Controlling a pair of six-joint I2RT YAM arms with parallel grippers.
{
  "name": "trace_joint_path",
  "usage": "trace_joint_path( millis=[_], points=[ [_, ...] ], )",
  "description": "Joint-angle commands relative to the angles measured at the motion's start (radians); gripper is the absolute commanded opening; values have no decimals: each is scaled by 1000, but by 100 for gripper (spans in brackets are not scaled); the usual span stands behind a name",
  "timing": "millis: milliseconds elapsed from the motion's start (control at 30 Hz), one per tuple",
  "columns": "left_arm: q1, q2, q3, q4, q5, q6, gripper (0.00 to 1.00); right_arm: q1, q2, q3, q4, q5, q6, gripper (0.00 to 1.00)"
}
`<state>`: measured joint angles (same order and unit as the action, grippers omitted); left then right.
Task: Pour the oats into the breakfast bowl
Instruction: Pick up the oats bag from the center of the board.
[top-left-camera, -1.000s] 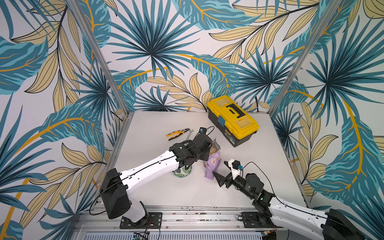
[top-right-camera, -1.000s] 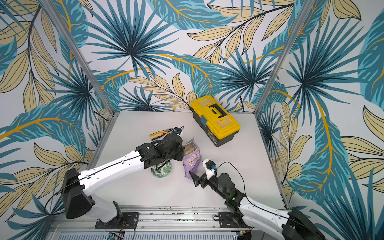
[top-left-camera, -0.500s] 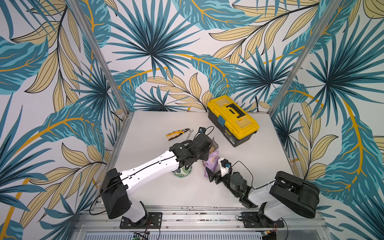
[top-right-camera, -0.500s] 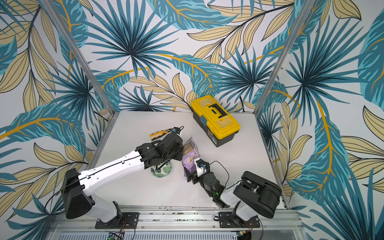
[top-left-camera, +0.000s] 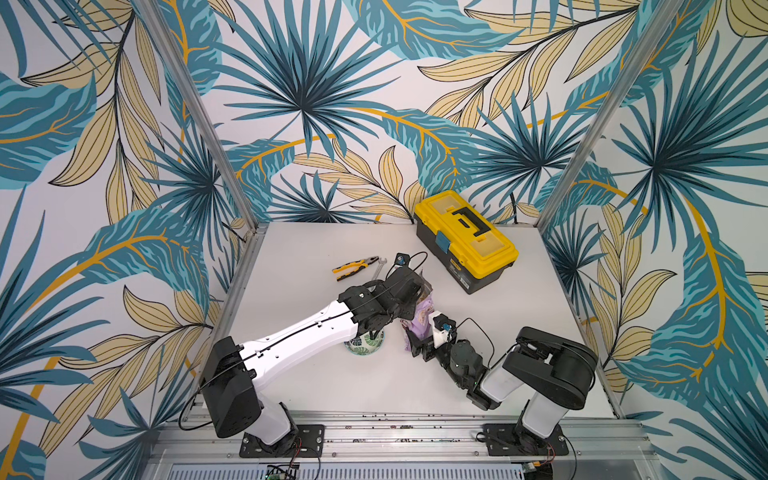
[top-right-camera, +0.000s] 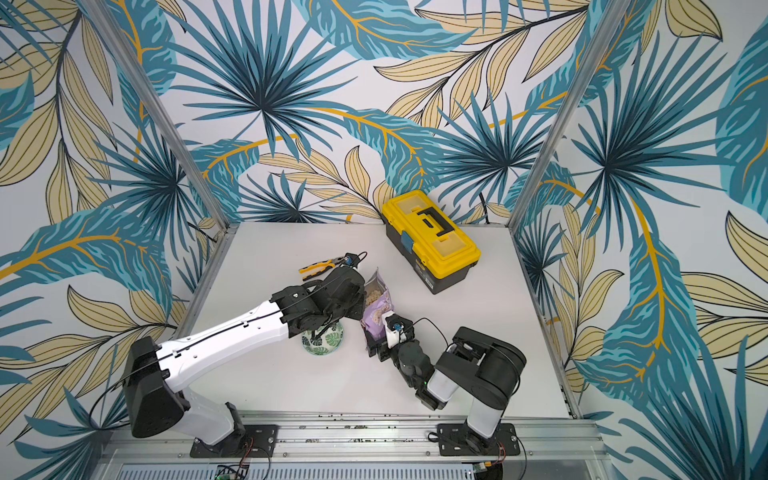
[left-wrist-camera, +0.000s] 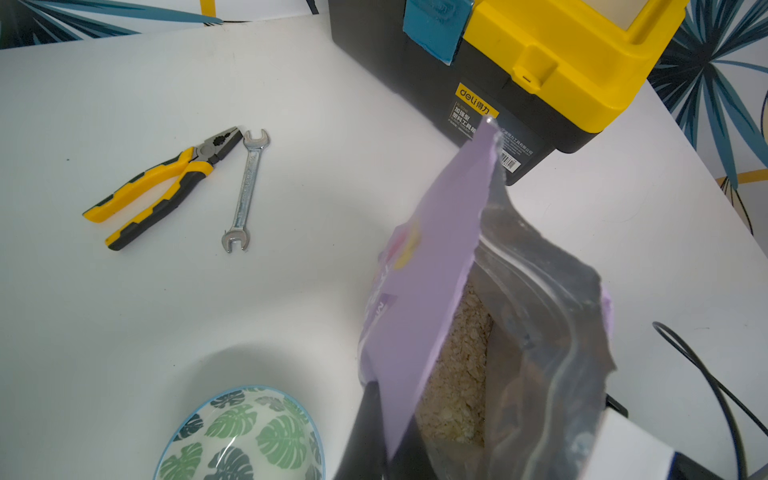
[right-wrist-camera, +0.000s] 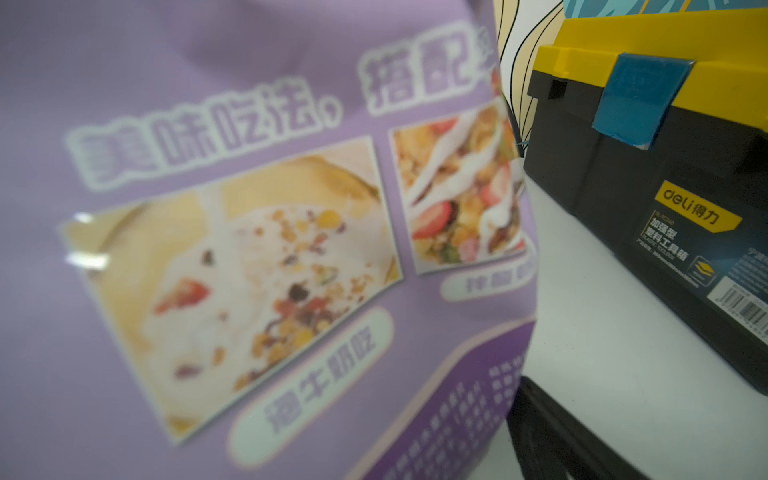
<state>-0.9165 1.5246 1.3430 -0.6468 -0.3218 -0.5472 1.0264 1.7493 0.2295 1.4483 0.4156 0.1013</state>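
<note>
Leaf-print walls close in your white table (top-left-camera: 316, 386), with 12 o'clock at the back wall. The lilac pouch (top-left-camera: 422, 320) stands near the table's centre with its mouth open, and the oats (left-wrist-camera: 461, 374) lie inside it. The breakfast bowl (top-left-camera: 365, 345) sits just beside the pouch at about 8 o'clock, partly under your left arm. Your left gripper (left-wrist-camera: 390, 432) is clamped on the pouch's front wall near the mouth. Your right gripper (top-left-camera: 415, 347) has its jaws spread wide at the pouch's lower end, at 6 o'clock; you cannot tell whether they touch it. A yellow toolbox (top-left-camera: 465, 239) sits at 1 o'clock, and the pliers (top-left-camera: 355, 266) and wrench (left-wrist-camera: 245, 191) at 11 o'clock.
</note>
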Motion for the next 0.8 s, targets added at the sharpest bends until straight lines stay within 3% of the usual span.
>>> trace_joint_path(
  millis=[0,167,233,400,767],
  points=[
    [-9,0,7,12,9,10,0,-26,38,26,48,10,-43,99],
    [-9,13,5,12,5,12,0,-59,71,37,65,-28,-78,99],
    [-9,20,5,11,-2,13,0,-70,78,38,61,-54,-84,95],
    [-7,27,1,-4,-22,11,0,-79,94,43,22,-85,-101,75],
    [-1,-22,-18,-111,-142,2,0,-133,75,19,-3,-99,5,27]
  ],
)
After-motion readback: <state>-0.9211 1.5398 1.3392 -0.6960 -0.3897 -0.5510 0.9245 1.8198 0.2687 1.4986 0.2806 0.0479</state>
